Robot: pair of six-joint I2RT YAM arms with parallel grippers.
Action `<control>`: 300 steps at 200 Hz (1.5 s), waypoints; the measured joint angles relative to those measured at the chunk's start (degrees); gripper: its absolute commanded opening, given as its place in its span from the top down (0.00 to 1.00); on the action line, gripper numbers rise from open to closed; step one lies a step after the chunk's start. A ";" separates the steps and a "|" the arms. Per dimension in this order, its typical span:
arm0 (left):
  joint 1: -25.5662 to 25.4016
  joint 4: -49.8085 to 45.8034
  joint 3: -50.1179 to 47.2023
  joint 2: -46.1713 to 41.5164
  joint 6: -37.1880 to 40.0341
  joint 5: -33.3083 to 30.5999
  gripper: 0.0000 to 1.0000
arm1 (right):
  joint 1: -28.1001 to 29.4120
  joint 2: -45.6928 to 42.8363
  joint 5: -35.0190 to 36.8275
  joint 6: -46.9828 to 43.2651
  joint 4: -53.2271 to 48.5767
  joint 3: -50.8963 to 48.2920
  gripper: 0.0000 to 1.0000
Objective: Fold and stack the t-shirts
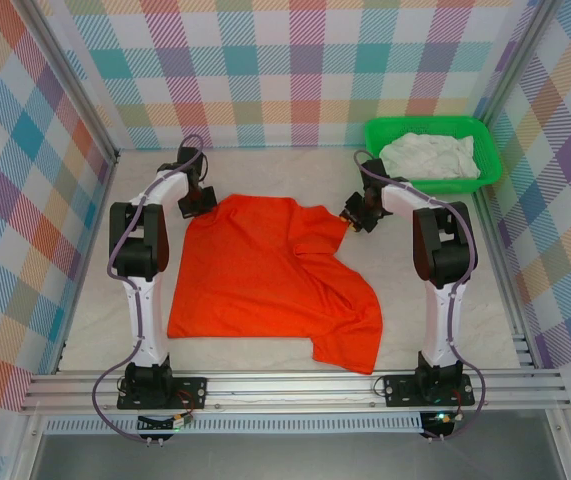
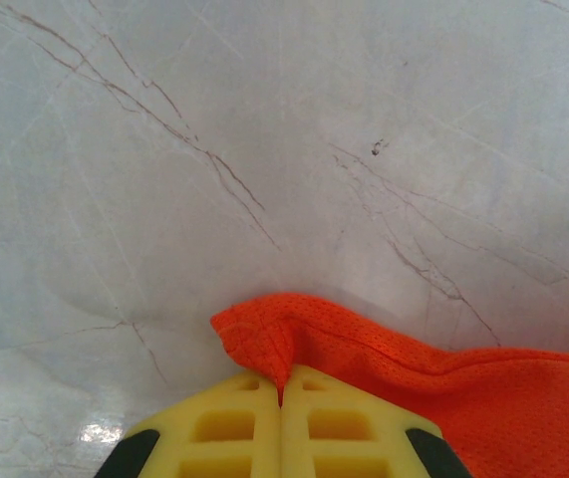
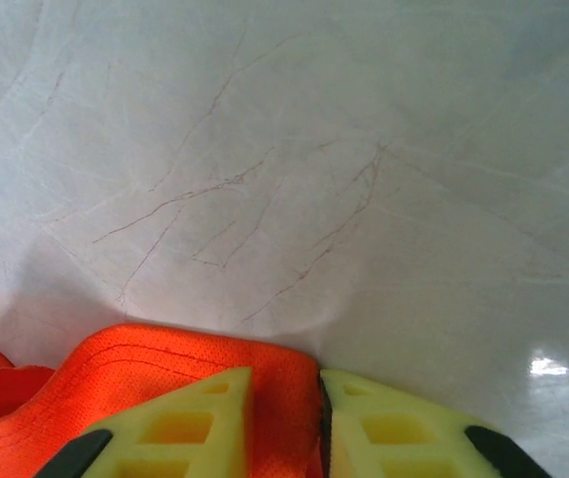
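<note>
Top external: orange t-shirt (image 1: 265, 275) spread on the worktop (image 1: 95, 310), far hem running left-right between left gripper (image 1: 202, 203) and right gripper (image 1: 353, 214), left clamped on its corner, right still closing on its corner

Orange-red t-shirt (image 1: 265, 270) lies spread on table (image 1: 95, 320); white t-shirt (image 1: 430, 155) bunched in basket (image 1: 420, 123).

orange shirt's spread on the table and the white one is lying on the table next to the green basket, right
Not quite. The white t-shirt lies bunched inside the green basket, not on the table beside it; the top external view shows this. The orange t-shirt is indeed spread on the table.
</note>
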 measured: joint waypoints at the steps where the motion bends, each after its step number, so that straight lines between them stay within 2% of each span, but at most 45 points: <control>1: 0.00 0.00 0.00 0.00 0.00 0.00 1.00 | 0.00 0.00 0.00 0.00 0.00 0.00 0.83; 26: 0.00 0.02 -0.04 -0.02 0.00 0.00 1.00 | 0.17 0.63 -0.57 0.15 1.57 -0.02 1.00; 88: 0.11 -0.28 -0.11 -0.48 -0.42 1.75 1.00 | 0.28 -0.17 0.70 -3.28 -0.70 1.22 1.00; 123: 0.11 -3.32 -0.04 -4.00 -0.96 4.09 1.00 | 0.55 -9.27 4.15 -10.80 -5.27 3.04 1.00; 155: 0.13 -6.88 2.71 -14.14 -1.55 5.51 1.00 | 0.61 -25.09 6.14 -19.61 -6.47 4.52 1.00; 206: 0.39 -11.34 9.27 -36.44 -1.57 7.06 1.00 | 0.61 -47.95 7.19 -32.28 -9.79 6.73 1.00; 247: 0.59 -17.16 12.28 -49.62 -1.95 7.98 1.00 | 0.66 -58.49 6.97 -37.86 -15.50 12.83 1.00; 300: 0.59 -25.00 17.14 -60.54 -1.97 11.52 1.00 | 0.66 -66.45 3.06 -38.99 -22.56 25.22 1.00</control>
